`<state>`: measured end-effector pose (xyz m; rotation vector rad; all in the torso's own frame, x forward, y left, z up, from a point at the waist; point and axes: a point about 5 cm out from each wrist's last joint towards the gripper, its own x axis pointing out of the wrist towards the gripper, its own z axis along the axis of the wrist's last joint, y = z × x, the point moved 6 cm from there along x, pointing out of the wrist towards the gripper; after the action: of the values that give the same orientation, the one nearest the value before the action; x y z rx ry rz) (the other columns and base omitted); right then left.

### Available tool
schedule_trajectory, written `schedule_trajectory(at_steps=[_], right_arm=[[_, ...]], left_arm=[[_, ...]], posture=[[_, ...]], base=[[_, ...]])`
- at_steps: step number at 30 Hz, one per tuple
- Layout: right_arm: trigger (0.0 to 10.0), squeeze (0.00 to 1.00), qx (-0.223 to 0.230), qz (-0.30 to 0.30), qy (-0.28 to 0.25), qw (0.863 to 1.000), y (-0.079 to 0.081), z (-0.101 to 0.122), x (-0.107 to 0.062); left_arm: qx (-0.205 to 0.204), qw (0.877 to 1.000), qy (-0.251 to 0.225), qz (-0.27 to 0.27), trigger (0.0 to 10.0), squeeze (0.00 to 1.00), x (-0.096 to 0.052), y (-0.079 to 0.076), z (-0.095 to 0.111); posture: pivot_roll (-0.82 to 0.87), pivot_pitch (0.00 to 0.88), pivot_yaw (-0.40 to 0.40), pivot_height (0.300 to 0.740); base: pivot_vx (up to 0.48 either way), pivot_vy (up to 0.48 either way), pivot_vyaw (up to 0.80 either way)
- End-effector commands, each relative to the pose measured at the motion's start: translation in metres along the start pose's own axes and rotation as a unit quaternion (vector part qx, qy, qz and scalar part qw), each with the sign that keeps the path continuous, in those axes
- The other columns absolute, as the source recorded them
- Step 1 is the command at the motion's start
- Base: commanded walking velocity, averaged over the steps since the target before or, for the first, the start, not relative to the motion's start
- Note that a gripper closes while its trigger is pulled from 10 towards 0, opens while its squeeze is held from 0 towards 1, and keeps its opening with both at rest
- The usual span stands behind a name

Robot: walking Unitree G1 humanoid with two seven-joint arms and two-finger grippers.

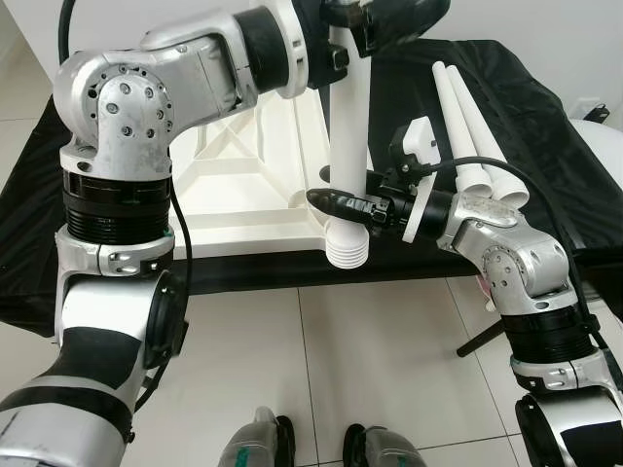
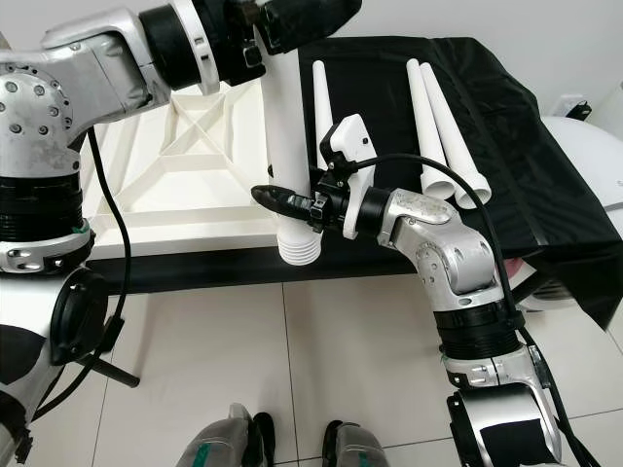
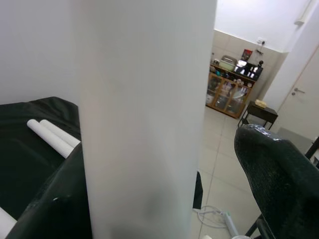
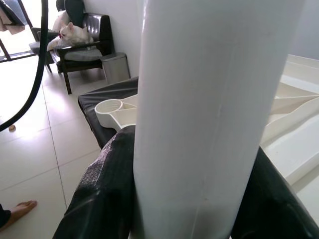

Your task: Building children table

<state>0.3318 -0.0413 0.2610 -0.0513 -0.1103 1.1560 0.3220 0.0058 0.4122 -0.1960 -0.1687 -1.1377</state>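
A white tabletop (image 1: 243,175) lies upside down on a table draped in black cloth (image 1: 545,146). At its near right corner a white table leg (image 1: 348,126) stands upright, its ribbed threaded end (image 1: 348,248) hanging just past the table's front edge. My left gripper (image 1: 358,21) is open around the leg's top, with the leg (image 3: 144,119) between its black fingers (image 3: 279,174). My right gripper (image 1: 336,202) is shut on the leg low down, with a finger (image 4: 99,189) on each side of the leg (image 4: 209,109). Three spare legs (image 2: 438,126) lie on the cloth to the right.
My feet (image 1: 263,443) stand on pale floor tiles close to the table's front edge. A black stand leg (image 1: 482,341) slants on the floor at right, beside a white rounded object (image 1: 596,126). A chair (image 4: 82,40) and a person's foot (image 4: 17,209) are farther off.
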Motion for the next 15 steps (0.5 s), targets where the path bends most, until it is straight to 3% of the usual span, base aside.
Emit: schedule_trajectory(at_steps=[1, 10, 15], right_arm=[[10.0, 0.0, 0.0, 0.0, -0.001, 1.0, 0.001, 0.0, 0.001], [10.0, 0.0, 0.002, 0.005, -0.009, 1.0, 0.003, 0.002, 0.001], [10.0, 0.0, 0.004, 0.003, -0.026, 1.0, 0.002, 0.008, 0.0]], left_arm=[[0.003, 1.0, -0.009, -0.007, 10.0, 0.0, 0.003, -0.005, 0.007], [0.0, 1.0, -0.005, 0.001, 10.0, 0.0, 0.002, -0.003, 0.006], [-0.004, 1.0, 0.001, 0.026, 10.0, 0.0, 0.0, 0.007, 0.003]], posture=[[-0.04, 0.128, 0.012, 0.74], [-0.04, 0.129, 0.015, 0.74], [-0.04, 0.128, 0.018, 0.74]], base=[[0.0, 0.0, 0.0], [0.0, 0.0, 0.0], [0.0, 0.0, 0.0]])
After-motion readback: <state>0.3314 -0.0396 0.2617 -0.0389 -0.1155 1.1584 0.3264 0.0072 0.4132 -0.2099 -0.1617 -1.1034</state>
